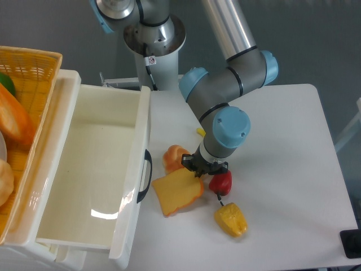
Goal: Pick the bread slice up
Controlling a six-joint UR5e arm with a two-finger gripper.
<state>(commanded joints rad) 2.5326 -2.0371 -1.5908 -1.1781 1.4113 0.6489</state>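
Camera view from above: nearest the lens, a lumpy yellow bell pepper point(230, 220) was seen on the white table point(293, 169), with a small red pepper point(220, 182) just behind it. The bread slice point(176, 191) was seen beside the red pepper, flat and thin, yellow-orange with a darker crust edge. Its upper right corner was gripped by the gripper point(203, 167), whose fingers were closed on that edge; whether the slice was clear of the table could not be told. A small orange-tan bun point(174, 156) was touching the slice's far side. To the left, an open white drawer point(90, 175) with a dark handle was seen with nothing visible inside. Farther left, a woven yellow basket point(34, 65) held orange and green items.
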